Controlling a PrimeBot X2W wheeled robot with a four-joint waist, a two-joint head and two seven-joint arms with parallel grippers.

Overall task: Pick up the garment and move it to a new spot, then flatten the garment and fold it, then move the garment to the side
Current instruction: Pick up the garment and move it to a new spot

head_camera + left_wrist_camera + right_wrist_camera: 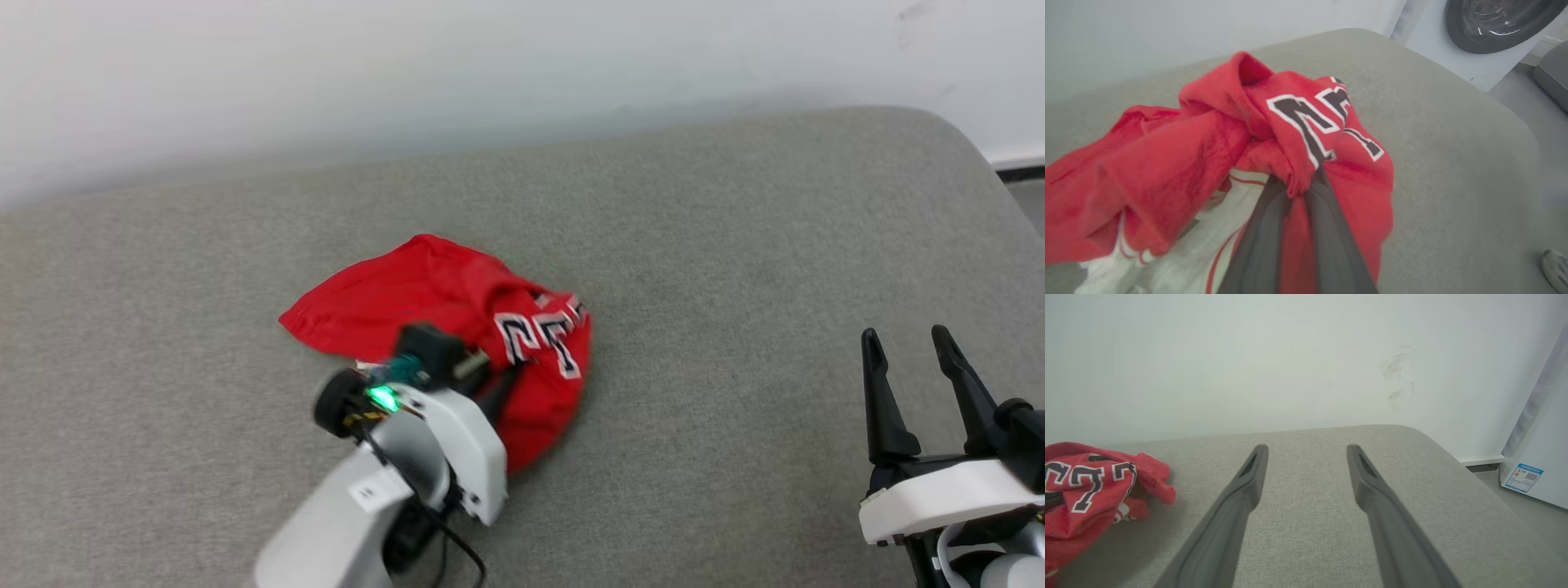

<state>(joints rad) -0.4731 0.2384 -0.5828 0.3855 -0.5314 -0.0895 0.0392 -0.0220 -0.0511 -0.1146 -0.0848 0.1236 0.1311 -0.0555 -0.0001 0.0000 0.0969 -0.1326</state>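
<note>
The red garment is held bunched above the grey padded surface, its black white-outlined numbers facing up on the right side. My left gripper reaches into it from below and is shut on a fold of red cloth just under the numbers. In the left wrist view, both dark fingers pinch that fold at the left gripper, and a white sleeve with red stripes of the garment hangs beneath. My right gripper stands open at the lower right, well clear of the garment. The open right gripper holds nothing.
A white wall runs behind the padded surface, whose rounded corner is at the far right. A washing machine door and a pale shoe show off to the right. A white appliance with a label stands beyond the corner.
</note>
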